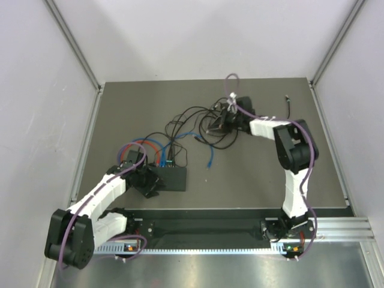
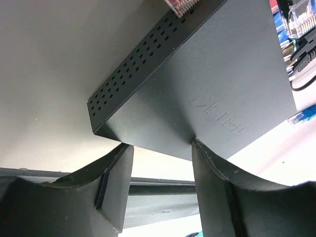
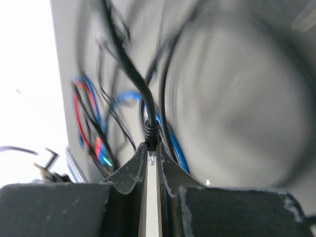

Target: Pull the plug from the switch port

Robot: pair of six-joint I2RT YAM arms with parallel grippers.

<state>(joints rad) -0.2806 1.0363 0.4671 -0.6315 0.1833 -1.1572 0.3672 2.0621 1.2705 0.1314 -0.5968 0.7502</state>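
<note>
Left gripper [image 2: 160, 144] jaws spread, tips braced on switch [image 1: 171, 176] edge, near-left corner of worktop [image 1: 252, 180]. Right gripper [image 3: 152, 148] jaws pinched on black plug [image 3: 150, 129] over middle of worktop, well apart from switch port [image 1: 170, 163]. Reads as pulled; only release left.

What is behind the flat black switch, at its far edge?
At the far edge of the switch, red and blue cables run in; the left wrist view shows clear plugs there. The ports themselves are hidden by the box's body.
</note>
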